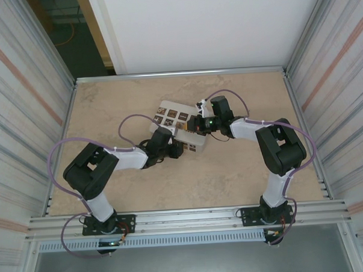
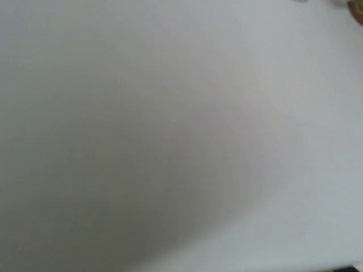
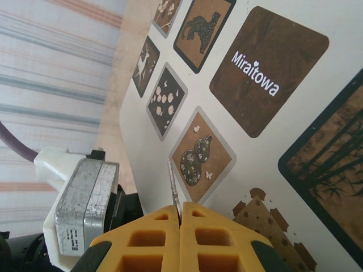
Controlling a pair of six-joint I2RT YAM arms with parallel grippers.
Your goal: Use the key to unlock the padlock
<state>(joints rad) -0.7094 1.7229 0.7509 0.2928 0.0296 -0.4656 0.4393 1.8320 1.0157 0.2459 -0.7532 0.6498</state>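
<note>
Padlock is hiding somewhere under the arms at the white box [image 3: 346,17], so I can't place it. Right tool [image 3: 180,212] is pinching fully closed on a thin metal blade, probably the key [image 3: 173,184]. Left tool [image 1: 170,150] is sitting at its 8 o'clock, and I can't tell its opening. Judging by this, the unlocking is looking not done yet.

Brand word: "Miraitowa", in white letters with a small white mark above the middle of the word.
Carrier: a large dark brown rounded square [image 3: 269,71] printed on the lid of the flat white cardboard box [image 3: 255,156].
Direction: in the right wrist view the word slants down to the right.
Fine print: rows of tiny characters on the pale sticker [image 3: 67,238] of the silver metal block, too small to read.
Top view: print on the box's squares is too small to read.
</note>
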